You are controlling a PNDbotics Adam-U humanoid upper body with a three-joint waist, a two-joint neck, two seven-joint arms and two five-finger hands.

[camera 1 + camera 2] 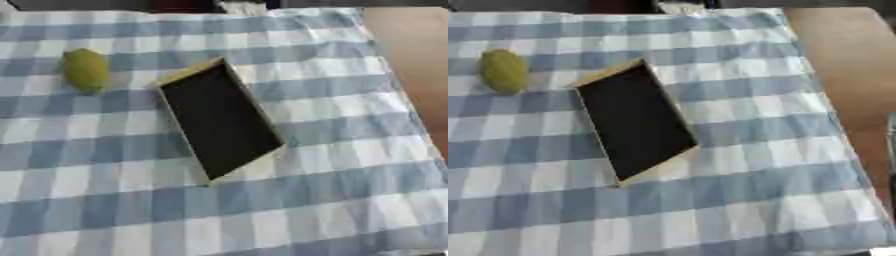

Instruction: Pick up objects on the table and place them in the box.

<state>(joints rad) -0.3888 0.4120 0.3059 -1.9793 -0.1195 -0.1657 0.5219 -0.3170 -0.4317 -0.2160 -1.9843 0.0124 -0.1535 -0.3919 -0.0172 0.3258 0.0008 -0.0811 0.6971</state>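
A shallow rectangular box [219, 118] with pale rims and a dark inside lies askew in the middle of the blue-and-white checked cloth [332, 190]. Nothing shows inside it. A yellow-green oval fruit [86, 70] lies on the cloth to the upper left of the box, a short gap away from its corner. Neither of my hands shows in either eye view.
The cloth covers most of the table; bare brown wood [850, 75] shows along the right side past the cloth's edge. A dark strip [105, 4] runs along the far edge.
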